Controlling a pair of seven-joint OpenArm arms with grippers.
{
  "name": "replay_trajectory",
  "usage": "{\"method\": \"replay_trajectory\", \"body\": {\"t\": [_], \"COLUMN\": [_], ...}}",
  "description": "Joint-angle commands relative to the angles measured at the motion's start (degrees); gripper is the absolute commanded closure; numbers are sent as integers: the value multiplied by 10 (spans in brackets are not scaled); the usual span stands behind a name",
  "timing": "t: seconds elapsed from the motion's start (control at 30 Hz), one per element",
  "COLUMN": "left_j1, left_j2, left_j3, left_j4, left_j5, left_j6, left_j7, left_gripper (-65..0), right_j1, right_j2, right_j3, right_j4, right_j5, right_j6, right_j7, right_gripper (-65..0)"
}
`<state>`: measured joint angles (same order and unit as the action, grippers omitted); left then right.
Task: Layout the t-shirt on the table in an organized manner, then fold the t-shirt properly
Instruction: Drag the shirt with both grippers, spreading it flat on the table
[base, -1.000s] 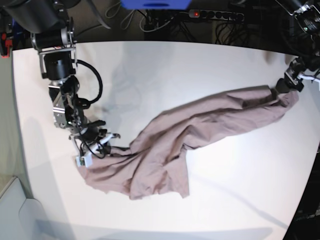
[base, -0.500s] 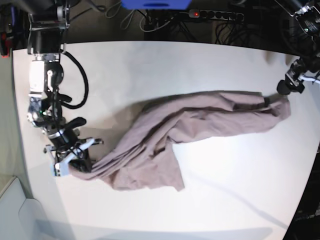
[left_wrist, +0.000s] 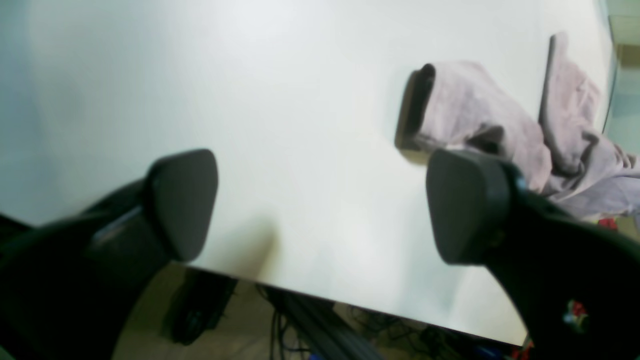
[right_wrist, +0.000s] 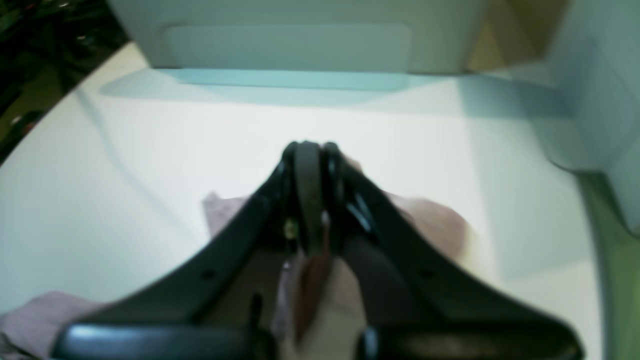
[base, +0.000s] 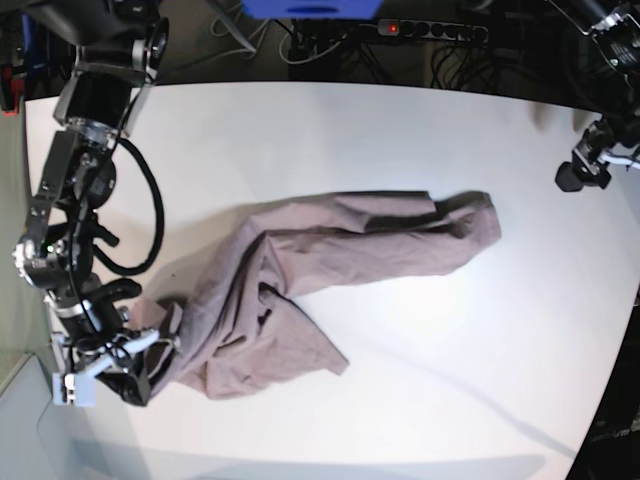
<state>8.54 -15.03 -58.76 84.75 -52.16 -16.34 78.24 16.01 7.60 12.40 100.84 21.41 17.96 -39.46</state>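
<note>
At the near left corner of the large smooth matte white table (base: 330, 140), the right gripper (base: 140, 372) is seen high over the surface, with its black jaws pressed together on one end of the plain dusty mauve t-shirt (base: 330, 250) of thin soft fabric. In the right wrist view the two fingers (right_wrist: 310, 200) are closed tightly, and a thin strip of the cloth (right_wrist: 430, 220) is caught between them, while more of it is spread on the table behind. From this pinched end the t-shirt is stretched diagonally away toward the middle of the table, as a long wrinkled band. A loose triangular flap is folded out toward the near edge, and the far end of the garment is lying free, right of the table's centre. The garment is not laid flat; many creases and overlapped layers are visible. At the far right edge of the table, well apart from the t-shirt, the left gripper (base: 580, 175) is held above the surface. In the left wrist view its two dark pads (left_wrist: 185, 200) are spread wide with only bare tabletop between them, so nothing is grasped, and the free end of the t-shirt (left_wrist: 480, 120) is seen beyond them.
</note>
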Motion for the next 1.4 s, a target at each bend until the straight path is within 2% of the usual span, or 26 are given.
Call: {"method": "replay_trajectory", "body": {"t": [0.0,0.2,0.47,0.7,1.0,1.23,1.37], "left_j1": [-3,-3,-8,-15,-47,-45,-48], "left_j2": [-16,-17,-4,14,23,25,51], "left_j3": [-3,-4,28,89,173,234,230], "left_j4": [9,9,30,96,101,96,96], "left_j5": [-16,-16,-17,-17,-10,-12,-10], "left_j6": [1,1,1,1,1,1,3], "left_j7": [-4,-3,0,-3,-16,-69,-68], "left_gripper": [-650,-650,-650,-650,-650,-650,-650], "right_j1": [-4,-70,-131,-203,-254,-255,-254], "right_j2": [5,28,38,44,41,46,54], "right_j3": [7,40,130,138,138,138,138], "right_j4": [9,10,10,10,9,9,9], "right_j5": [8,11,7,7,7,6,6], "right_j6": [0,2,2,2,2,2,2], "right_j7": [16,18,12,12,9,-77,-110], "right_gripper": [0,0,0,0,0,0,0]}}
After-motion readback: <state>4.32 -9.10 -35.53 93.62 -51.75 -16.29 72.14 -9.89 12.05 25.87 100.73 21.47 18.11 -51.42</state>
